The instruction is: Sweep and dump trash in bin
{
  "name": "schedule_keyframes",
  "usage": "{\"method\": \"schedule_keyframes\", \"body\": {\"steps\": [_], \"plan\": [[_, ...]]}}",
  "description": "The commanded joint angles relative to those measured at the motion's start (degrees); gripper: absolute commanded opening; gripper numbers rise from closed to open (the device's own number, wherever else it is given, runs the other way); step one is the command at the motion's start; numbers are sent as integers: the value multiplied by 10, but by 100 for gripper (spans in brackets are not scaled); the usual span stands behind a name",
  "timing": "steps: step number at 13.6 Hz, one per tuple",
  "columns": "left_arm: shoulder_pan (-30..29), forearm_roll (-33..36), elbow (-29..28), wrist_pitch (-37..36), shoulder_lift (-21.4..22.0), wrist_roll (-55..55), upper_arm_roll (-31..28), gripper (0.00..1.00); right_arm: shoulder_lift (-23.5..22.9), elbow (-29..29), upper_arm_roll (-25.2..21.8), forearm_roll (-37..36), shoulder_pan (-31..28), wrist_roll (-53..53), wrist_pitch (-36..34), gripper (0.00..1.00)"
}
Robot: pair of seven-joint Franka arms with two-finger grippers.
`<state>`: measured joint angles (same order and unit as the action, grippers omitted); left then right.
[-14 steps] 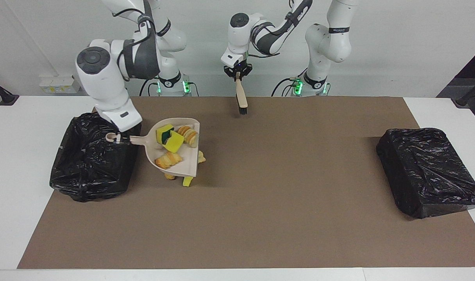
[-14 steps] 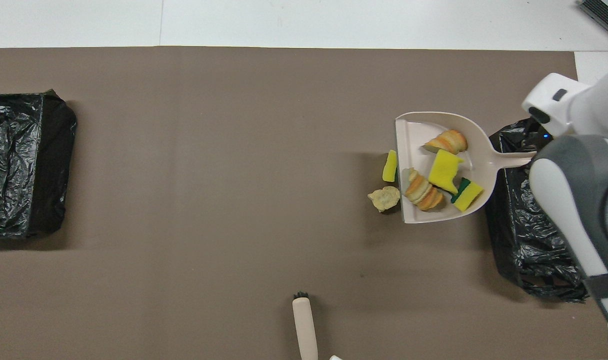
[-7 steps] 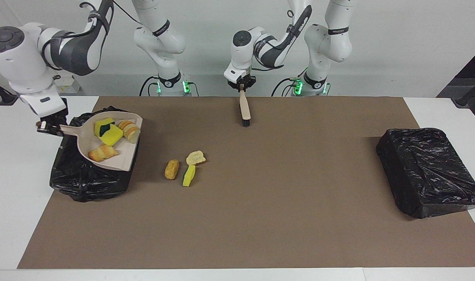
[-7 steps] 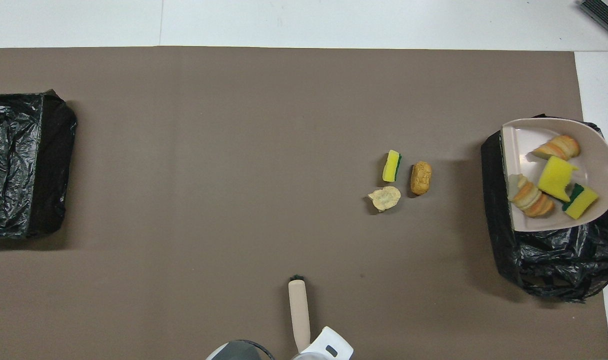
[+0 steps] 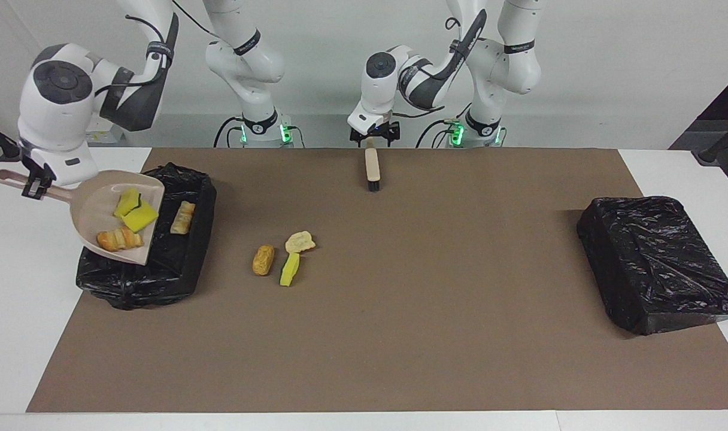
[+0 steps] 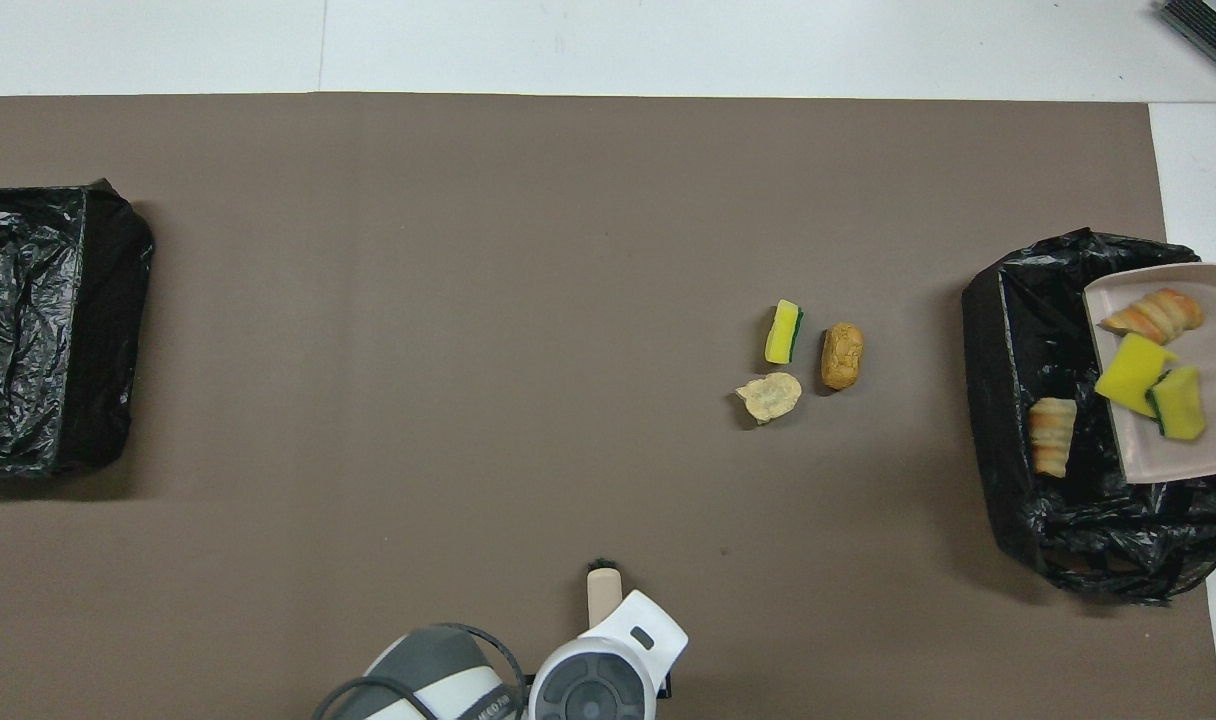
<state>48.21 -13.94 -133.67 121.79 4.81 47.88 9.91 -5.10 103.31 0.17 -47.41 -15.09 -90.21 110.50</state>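
Your right gripper (image 5: 33,182), jaws clamped on the handle, is tilting the beige plastic dustpan (image 5: 100,206) over the black-lined bin (image 5: 184,263); its mouth is facing the bin. Three scraps (image 5: 283,254) are lying on the counter. Left gripper (image 5: 374,139), jaws open, is hanging over the beige brush (image 5: 372,167).

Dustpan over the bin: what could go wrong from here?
1. The dustpan, tilted in the right gripper, hangs near the edge of the bin that is farthest from the mat. The bread roll in it may slide past the rim onto the table.
2. Three scraps lie on the mat outside the pan, with the brush apart from them. They could be missed.
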Motion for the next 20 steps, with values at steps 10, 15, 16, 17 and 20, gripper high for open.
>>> {"method": "schedule_keyframes", "body": {"steps": [10, 15, 16, 17, 20], "plan": [[-227, 88, 224, -234, 9, -257, 0, 100, 72, -6, 13, -19, 0, -13, -84, 0], [-337, 117, 300, -298, 9, -371, -3, 100, 73, -12, 22, 184, 16, 133, -129, 0], [-352, 117, 311, -299, 10, -385, -3, 100, 74, -7, 26, 207, 34, 174, -135, 0], [-371, 117, 329, -303, 9, -401, -5, 100, 77, -4, 26, 224, 47, 214, -135, 0], [-401, 116, 353, -314, 10, -447, -7, 100, 75, 5, 27, 274, 118, 369, -150, 0]]}}
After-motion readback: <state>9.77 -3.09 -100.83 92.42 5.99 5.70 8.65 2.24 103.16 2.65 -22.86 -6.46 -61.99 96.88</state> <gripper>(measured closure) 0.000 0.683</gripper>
